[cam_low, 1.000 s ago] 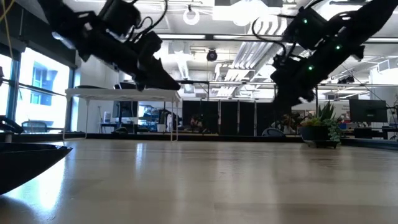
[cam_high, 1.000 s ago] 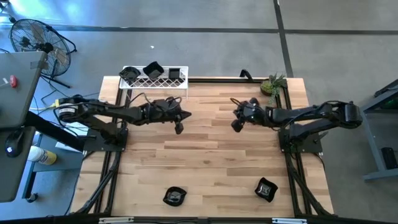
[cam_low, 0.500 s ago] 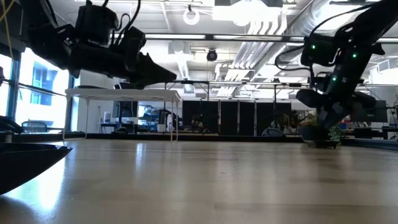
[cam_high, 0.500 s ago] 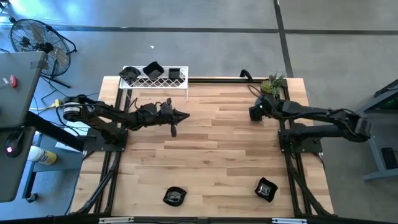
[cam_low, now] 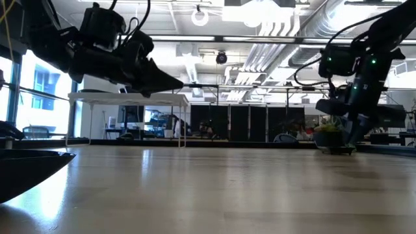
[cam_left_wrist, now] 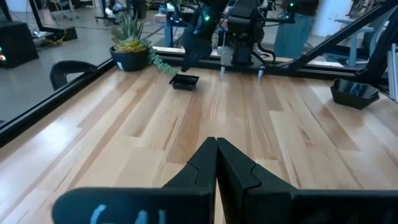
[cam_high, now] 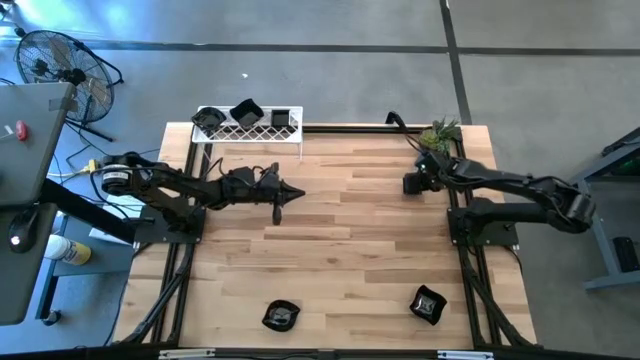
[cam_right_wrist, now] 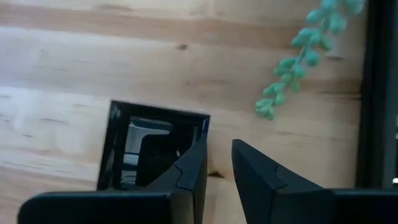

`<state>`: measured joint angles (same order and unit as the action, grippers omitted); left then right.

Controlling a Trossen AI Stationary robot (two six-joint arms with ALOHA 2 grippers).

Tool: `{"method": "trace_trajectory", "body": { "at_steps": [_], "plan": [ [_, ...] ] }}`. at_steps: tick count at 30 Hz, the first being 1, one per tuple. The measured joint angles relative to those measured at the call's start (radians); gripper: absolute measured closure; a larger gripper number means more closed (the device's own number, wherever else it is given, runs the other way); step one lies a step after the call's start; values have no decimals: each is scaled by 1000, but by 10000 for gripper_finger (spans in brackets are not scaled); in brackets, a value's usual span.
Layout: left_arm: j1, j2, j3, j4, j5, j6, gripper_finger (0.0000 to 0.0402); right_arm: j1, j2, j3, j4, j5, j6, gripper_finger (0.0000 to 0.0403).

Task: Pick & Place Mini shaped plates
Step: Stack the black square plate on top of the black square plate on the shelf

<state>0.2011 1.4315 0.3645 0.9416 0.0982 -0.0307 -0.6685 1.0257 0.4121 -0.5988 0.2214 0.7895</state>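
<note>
A square glossy black plate [cam_right_wrist: 152, 149] lies flat on the wood at the far right of the table, also seen in the left wrist view [cam_left_wrist: 185, 81]. My right gripper [cam_right_wrist: 219, 146] [cam_high: 410, 184] points down over the plate's edge nearest the plant, fingers a narrow gap apart. My left gripper [cam_left_wrist: 216, 146] [cam_high: 298, 190] hovers shut and holds nothing, in front of the rack, pointing toward the right arm. Two more plates [cam_high: 281, 316] [cam_high: 428, 305] lie near the table's near edge. Three plates [cam_high: 246, 110] rest on the white rack [cam_high: 250, 135]. My right gripper comes at the square plate from above, slanting down. One finger [cam_right_wrist: 189, 165] covers the plate's rim [cam_right_wrist: 207, 124] on the plant side; the other stands over bare wood outside it. Whether either finger touches the plate I cannot tell. The plate lies flat on the table.
A potted plant [cam_high: 438, 135] [cam_left_wrist: 127, 40] stands in the far right corner, and a trailing green strand [cam_right_wrist: 298, 62] lies close to the right gripper. The black table frame [cam_right_wrist: 373, 93] runs just beyond it. Bare wood [cam_high: 340, 250] stretches between the arms and the near plates.
My right gripper has moved from the table's middle toward the far right corner and the plant, then come down close to the table. My left gripper has drawn back a little toward the left and tipped up from a downward slant to nearly level, staying shut.
</note>
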Motion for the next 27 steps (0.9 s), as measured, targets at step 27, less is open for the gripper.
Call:
{"method": "trace_trajectory", "body": {
  "at_steps": [27],
  "plan": [
    [0, 0, 1, -54, 55, -19, 402, -14, -47, -106, 190, -121, -4, 336]
  ]
}}
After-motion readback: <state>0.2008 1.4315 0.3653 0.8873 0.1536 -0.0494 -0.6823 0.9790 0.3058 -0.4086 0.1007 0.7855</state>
